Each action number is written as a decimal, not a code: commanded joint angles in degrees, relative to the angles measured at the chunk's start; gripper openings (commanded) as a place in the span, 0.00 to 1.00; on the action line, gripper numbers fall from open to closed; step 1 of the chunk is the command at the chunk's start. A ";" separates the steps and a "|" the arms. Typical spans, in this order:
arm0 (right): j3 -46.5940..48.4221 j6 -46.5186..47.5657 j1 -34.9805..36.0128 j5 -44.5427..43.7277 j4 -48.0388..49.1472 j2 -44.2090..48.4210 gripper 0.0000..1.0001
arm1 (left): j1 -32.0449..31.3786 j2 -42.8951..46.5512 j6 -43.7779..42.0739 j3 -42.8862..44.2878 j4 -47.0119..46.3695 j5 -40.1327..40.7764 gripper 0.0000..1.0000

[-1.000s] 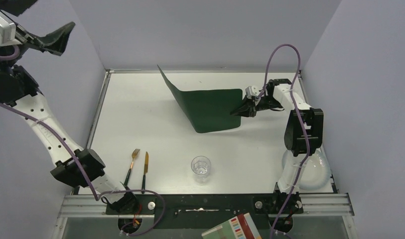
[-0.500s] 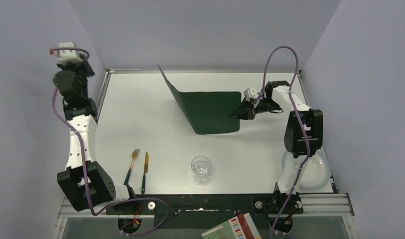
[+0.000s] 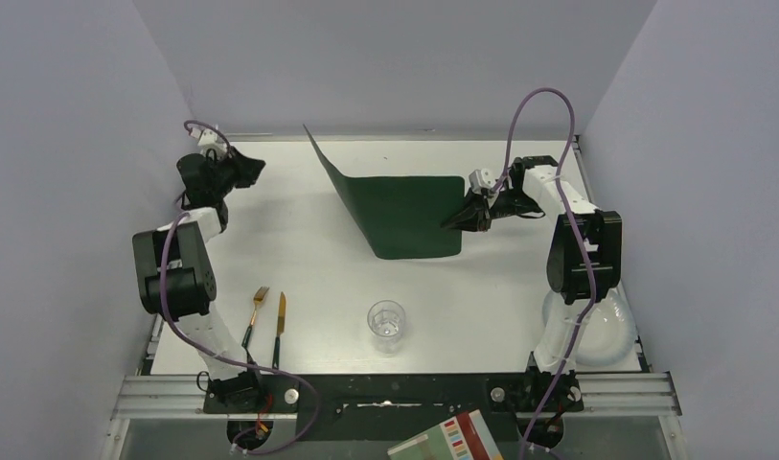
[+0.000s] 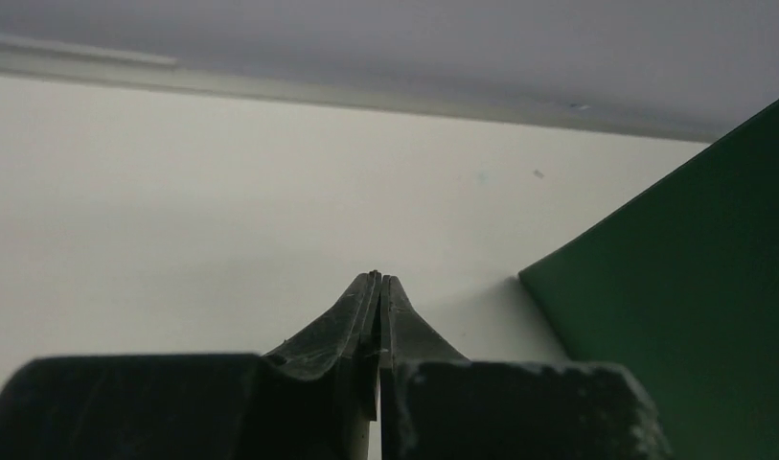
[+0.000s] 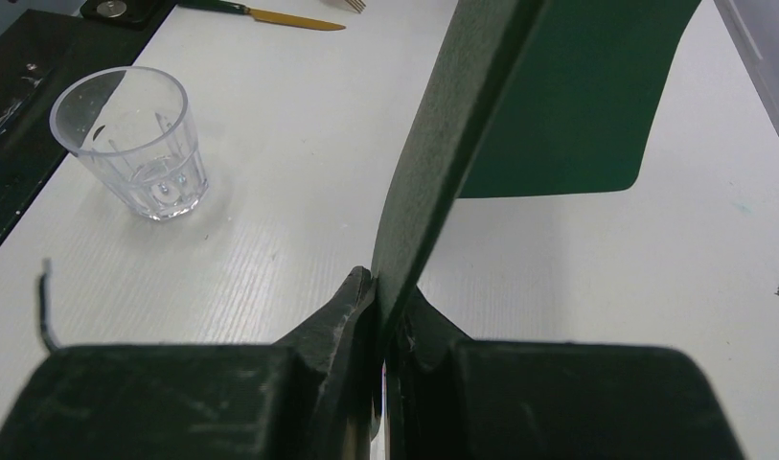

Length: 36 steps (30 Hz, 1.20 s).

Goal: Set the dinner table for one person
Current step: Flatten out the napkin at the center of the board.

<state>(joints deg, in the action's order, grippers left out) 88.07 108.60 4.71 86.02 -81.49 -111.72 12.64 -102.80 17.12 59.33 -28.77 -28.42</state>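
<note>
The dinner table (image 3: pixel 270 240) is a large white top with a thin metal rim. A dark green placemat (image 3: pixel 404 211) is held up above it with its far left corner curled up. My right gripper (image 3: pixel 459 219) is shut on the placemat's right edge (image 5: pixel 433 192), lifting it. My left gripper (image 3: pixel 254 169) hovers shut and empty at the table's far left; its closed fingertips (image 4: pixel 378 280) point toward the green placemat (image 4: pixel 692 287). A clear glass (image 3: pixel 386 324) (image 5: pixel 141 139) stands near the front. A fork (image 3: pixel 254 319) and a knife (image 3: pixel 279 331) lie front left.
A clear bowl-like dish (image 3: pixel 610 331) sits at the front right beside the right arm's base. A book with coloured stripes (image 3: pixel 447 441) lies below the table's front rail. Purple-grey walls close in the left, back and right sides.
My left arm swung down from high at the left to the table's far left, and its gripper closed from wide open. The right gripper stayed almost still, holding the placemat.
</note>
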 commanded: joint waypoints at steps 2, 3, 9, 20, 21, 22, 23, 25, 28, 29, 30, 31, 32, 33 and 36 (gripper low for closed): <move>-0.70 -0.73 0.45 4.38 -0.42 4.52 0.00 | 1.70 -11.48 19.67 10.79 -27.94 -27.96 0.00; -0.83 -0.69 0.47 4.42 -0.42 4.70 0.00 | 1.53 -14.34 24.07 12.20 -33.27 -30.62 0.00; -0.64 -0.66 0.65 4.01 -0.42 4.04 0.00 | -1.24 -28.13 45.21 23.57 -55.02 -39.36 0.06; 0.43 -1.07 1.34 3.02 -0.42 2.01 0.00 | -8.07 -37.83 46.89 38.85 -55.38 -47.97 0.24; 0.43 -1.10 1.32 2.95 -0.42 2.02 0.00 | -8.51 -39.28 50.42 40.73 -59.49 -49.06 0.31; 0.50 -1.06 1.31 2.81 -0.42 1.96 0.00 | -8.78 -40.83 54.72 42.60 -63.96 -50.00 0.35; 0.52 -1.10 1.35 2.77 -0.42 1.88 0.00 | -9.04 -42.35 58.80 44.51 -68.21 -51.14 0.39; 0.67 -1.19 1.36 2.51 -0.40 1.63 0.00 | -9.50 -45.21 65.93 48.37 -74.05 -53.55 0.45; 0.94 -1.41 1.34 2.27 -0.38 1.27 0.00 | -9.83 -45.60 65.78 48.16 -74.53 -56.30 0.49; 1.23 -1.68 1.33 2.15 -0.41 1.18 0.00 | -9.83 -45.11 64.70 47.36 -74.52 -57.65 0.49; 1.48 -1.96 1.29 2.01 -0.38 1.09 0.00 | -9.83 -44.61 63.87 46.58 -74.57 -58.54 0.50; 1.63 -2.17 1.15 1.94 -0.35 1.15 0.00 | -9.75 -43.81 63.03 45.11 -74.54 -59.33 0.50; 1.80 -2.38 1.03 1.96 -0.40 1.15 0.00 | -9.79 -43.19 61.87 43.98 -74.50 -60.09 0.50; 1.88 -2.58 0.93 2.03 -0.40 1.23 0.00 | -9.89 -42.72 60.63 43.11 -74.50 -61.03 0.51; 2.14 -3.47 1.04 2.56 -0.51 1.32 0.00 | -9.99 -42.41 57.84 42.57 -74.44 -61.91 0.52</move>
<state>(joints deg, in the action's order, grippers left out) 87.77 105.95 5.69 85.91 -81.47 -111.04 2.96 -148.73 78.46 102.48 -87.42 -86.61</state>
